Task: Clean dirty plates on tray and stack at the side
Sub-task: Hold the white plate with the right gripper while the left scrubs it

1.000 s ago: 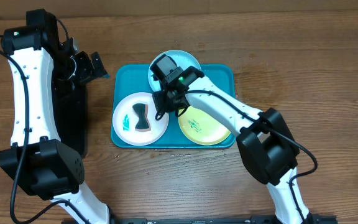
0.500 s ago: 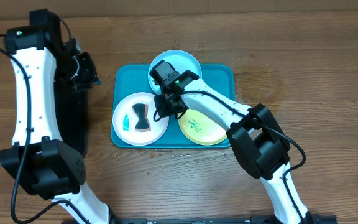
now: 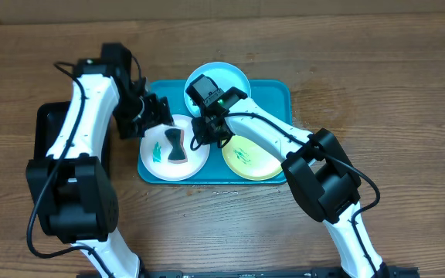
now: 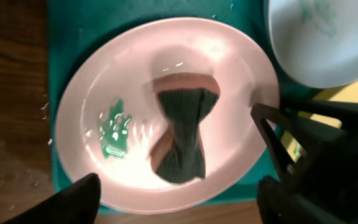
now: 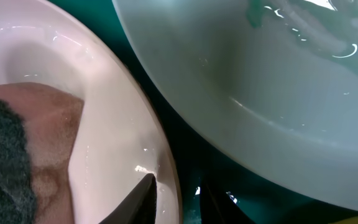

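The white plate [image 3: 193, 160] lies at the left of the turquoise tray [image 3: 276, 93], with a teal smear [image 3: 155, 149] and a brown and dark green sponge [image 3: 176, 145] on it. The pale blue plate [image 3: 226, 75] is at the tray's far edge and the yellow-green plate [image 3: 253, 158] at its right; both have teal smears. My left gripper [image 3: 158, 116] hovers open over the white plate [image 4: 104, 81], short of the sponge [image 4: 182, 130]. My right gripper [image 5: 176, 183] straddles the white plate's right rim [image 5: 104, 112], next to the pale blue plate [image 5: 260, 81].
A black rectangular tray [image 3: 52, 123] lies on the wooden table to the left of the turquoise tray. My right arm [image 4: 328, 143] crosses over the tray between the plates. Bare wood shows to the right of the tray and in front of it.
My left arm has swung right from over the black tray to above the white plate. My right gripper has stayed at the white plate's rim.
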